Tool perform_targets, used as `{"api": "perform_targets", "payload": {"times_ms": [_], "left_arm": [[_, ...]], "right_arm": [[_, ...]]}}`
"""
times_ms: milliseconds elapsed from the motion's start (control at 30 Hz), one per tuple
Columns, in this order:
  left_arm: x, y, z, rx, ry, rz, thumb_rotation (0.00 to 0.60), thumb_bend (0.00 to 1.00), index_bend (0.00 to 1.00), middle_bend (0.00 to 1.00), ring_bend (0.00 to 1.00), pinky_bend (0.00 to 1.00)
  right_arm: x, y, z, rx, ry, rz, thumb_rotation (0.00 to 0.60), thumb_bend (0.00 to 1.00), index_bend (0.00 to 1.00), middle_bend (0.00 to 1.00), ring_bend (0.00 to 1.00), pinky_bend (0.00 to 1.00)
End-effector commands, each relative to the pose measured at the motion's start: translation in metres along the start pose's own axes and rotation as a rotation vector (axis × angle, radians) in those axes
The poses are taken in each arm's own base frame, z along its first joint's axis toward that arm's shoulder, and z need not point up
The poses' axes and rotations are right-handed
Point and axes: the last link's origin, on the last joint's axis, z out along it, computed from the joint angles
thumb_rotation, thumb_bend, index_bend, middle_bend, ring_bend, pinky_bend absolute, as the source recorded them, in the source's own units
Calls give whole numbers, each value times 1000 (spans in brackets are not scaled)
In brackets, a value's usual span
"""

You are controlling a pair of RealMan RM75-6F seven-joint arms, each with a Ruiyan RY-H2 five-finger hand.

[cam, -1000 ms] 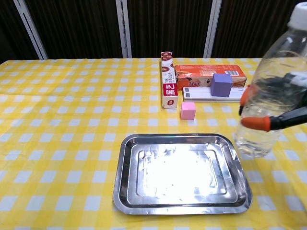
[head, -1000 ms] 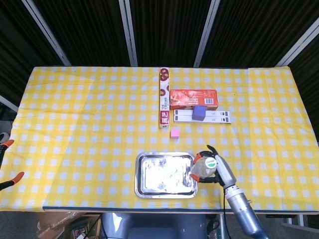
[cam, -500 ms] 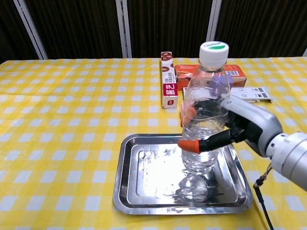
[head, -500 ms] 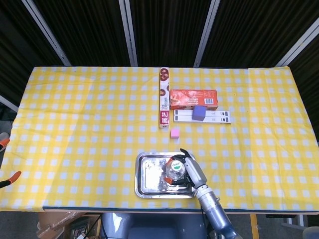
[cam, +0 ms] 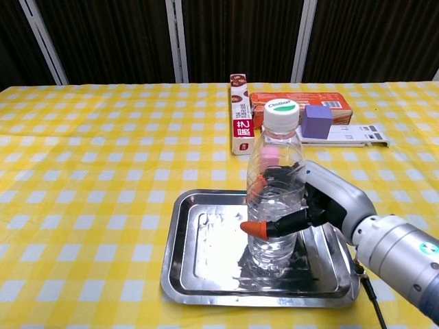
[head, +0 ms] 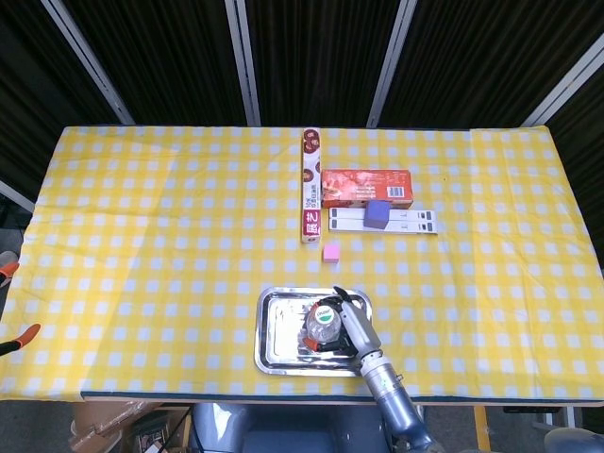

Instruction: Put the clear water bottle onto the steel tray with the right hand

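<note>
The clear water bottle (cam: 274,192) with a white and green cap stands upright on the steel tray (cam: 199,264), its base on the tray's floor right of the middle. My right hand (cam: 312,205) grips the bottle around its lower body, orange fingertips (cam: 252,227) wrapped across the front. In the head view the bottle (head: 322,321) shows from above inside the tray (head: 278,330), and the right hand (head: 353,328) holds it from the right. Of my left hand only orange fingertips (head: 19,338) peek in at the far left edge of the head view.
Behind the tray lie a small pink cube (head: 331,252), a long red and white box (head: 310,185), an orange-red carton (head: 366,188), and a purple block (head: 377,214) on a white strip (head: 415,222). Yellow checked cloth covers the table (head: 142,236).
My right hand carried the bottle leftward from beside the tray's right edge to over the tray, then lowered it until its base stands on the tray floor.
</note>
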Motion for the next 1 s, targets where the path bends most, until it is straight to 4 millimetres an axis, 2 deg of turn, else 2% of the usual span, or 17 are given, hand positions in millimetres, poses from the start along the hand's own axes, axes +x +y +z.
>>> {"api": "perform_targets", "payload": {"times_ms": [33, 167, 367, 533, 767, 1000], "left_arm": [[0, 0, 0, 0, -1, 0, 600, 215, 140, 0, 0, 0], [-1, 1, 0, -3, -2, 4, 600, 215, 140, 0, 0, 0], [-1, 2, -1, -3, -2, 6, 600, 215, 140, 0, 0, 0], [-1, 2, 0, 0, -3, 7, 600, 215, 140, 0, 0, 0], [-2, 3, -1, -3, -4, 12, 600, 215, 140, 0, 0, 0], [-2, 3, -1, 2, -7, 13, 600, 215, 140, 0, 0, 0]], "right_arm": [[3, 0, -1, 3, 1, 2, 600, 626, 805, 618, 292, 0], [5, 0, -2, 5, -16, 12, 600, 448, 731, 586, 276, 0], [10, 2, -4, 0, -55, 42, 600, 380, 621, 482, 221, 0], [14, 6, -5, -9, -78, 53, 600, 271, 511, 424, 182, 0], [15, 9, -5, -21, -110, 57, 600, 156, 419, 338, 134, 0], [21, 14, -8, -45, -143, 56, 600, 75, 218, 201, 48, 0]]}}
